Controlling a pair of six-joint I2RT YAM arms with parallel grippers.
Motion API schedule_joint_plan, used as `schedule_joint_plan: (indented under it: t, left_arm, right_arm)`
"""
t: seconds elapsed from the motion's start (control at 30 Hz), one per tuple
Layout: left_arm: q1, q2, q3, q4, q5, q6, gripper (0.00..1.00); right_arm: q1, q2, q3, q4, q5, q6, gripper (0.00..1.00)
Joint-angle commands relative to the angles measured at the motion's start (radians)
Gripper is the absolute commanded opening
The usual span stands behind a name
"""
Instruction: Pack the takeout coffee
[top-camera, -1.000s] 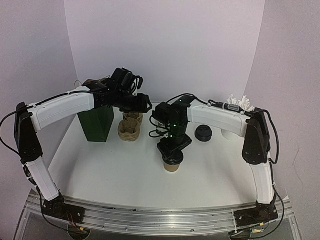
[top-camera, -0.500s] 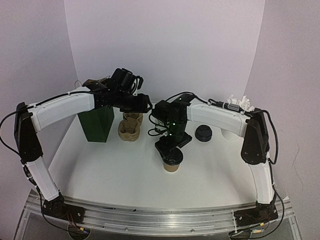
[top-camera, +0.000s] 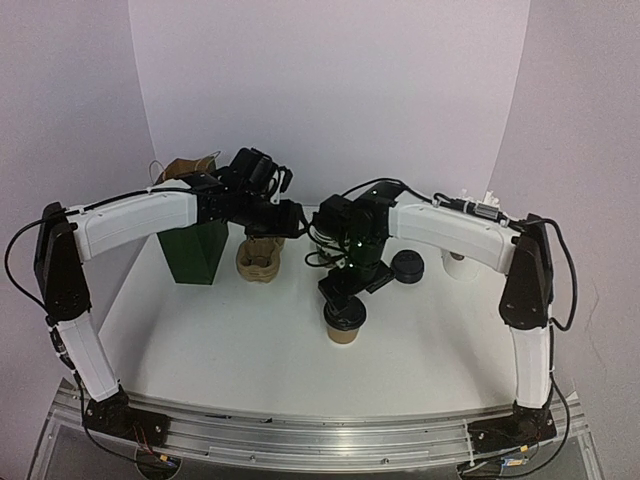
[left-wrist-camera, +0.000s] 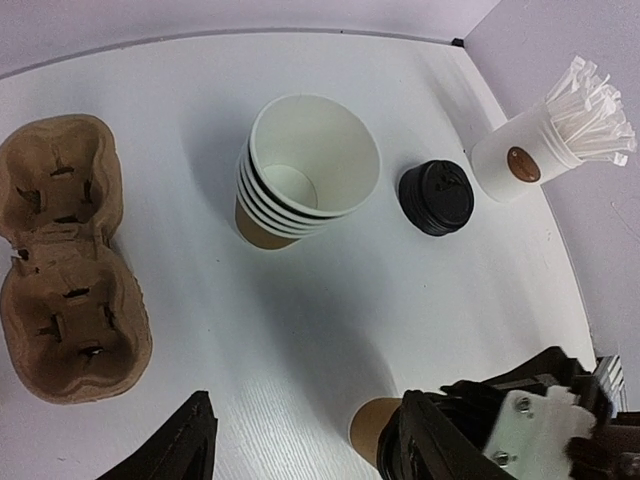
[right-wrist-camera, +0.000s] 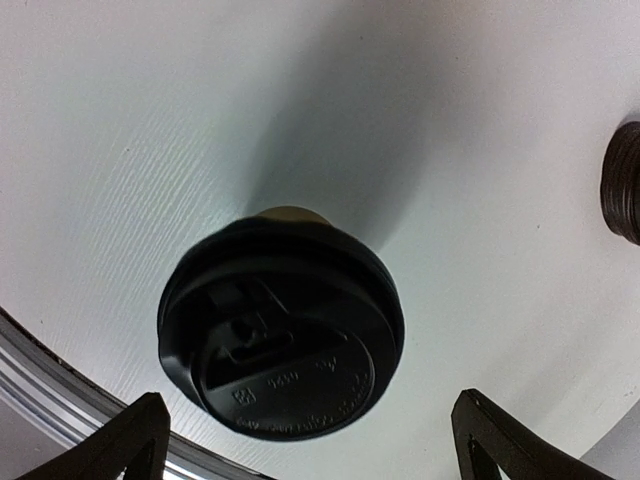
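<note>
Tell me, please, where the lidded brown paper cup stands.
Top view: the lidded brown paper cup stands centrally beneath the right pincer, left of the loose black lid.

- A white cup of wrapped sticks (left-wrist-camera: 520, 165) stands near the tabletop's (left-wrist-camera: 180, 60) right edge, toward the back right corner.
- A stack of black lids (left-wrist-camera: 437, 198) sits just beside it.
- A stack of lidless brown cups (left-wrist-camera: 300, 180) stands farther from that edge.
- A pulp cup carrier (left-wrist-camera: 70, 270) lies farther still.
- A brown paper cup (left-wrist-camera: 372, 432) shows partly, its top hidden under the right arm (left-wrist-camera: 535, 432).
- The left pincer (left-wrist-camera: 305, 455) has its fingers (left-wrist-camera: 188, 448) partly open.
</note>
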Motion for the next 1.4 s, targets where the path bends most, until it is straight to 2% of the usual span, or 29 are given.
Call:
schedule_joint_plan:
  t: [0.0,0.17,0.43,0.8,0.97,1.37]
  left_arm:
    - [-0.003,0.025,-0.016,-0.007,0.065,-0.010,0.62]
    - [-0.003,0.041,-0.021,-0.006,0.084,-0.009,0.62]
    - [-0.003,0.061,0.020,-0.024,0.082,0.013,0.62]
    - [-0.003,0.082,0.055,-0.037,0.067,0.026,0.62]
    - [-0.003,0.102,0.059,-0.037,0.082,0.025,0.62]
    - [-0.003,0.139,0.037,-0.005,0.118,0.016,0.61]
  right_arm:
    - [-0.003,-0.125,-0.092,-0.001,-0.028,0.082,0.98]
    - [0.000,-0.172,-0.189,0.034,-0.061,0.105,0.98]
    - [0.046,-0.097,-0.124,0.056,-0.078,0.073,0.98]
    - [0.068,-0.037,-0.142,0.055,0.029,0.031,0.98]
    - [0.067,-0.040,-0.163,0.055,0.073,0.020,0.98]
    - [0.068,-0.096,-0.131,0.056,0.047,0.003,0.98]
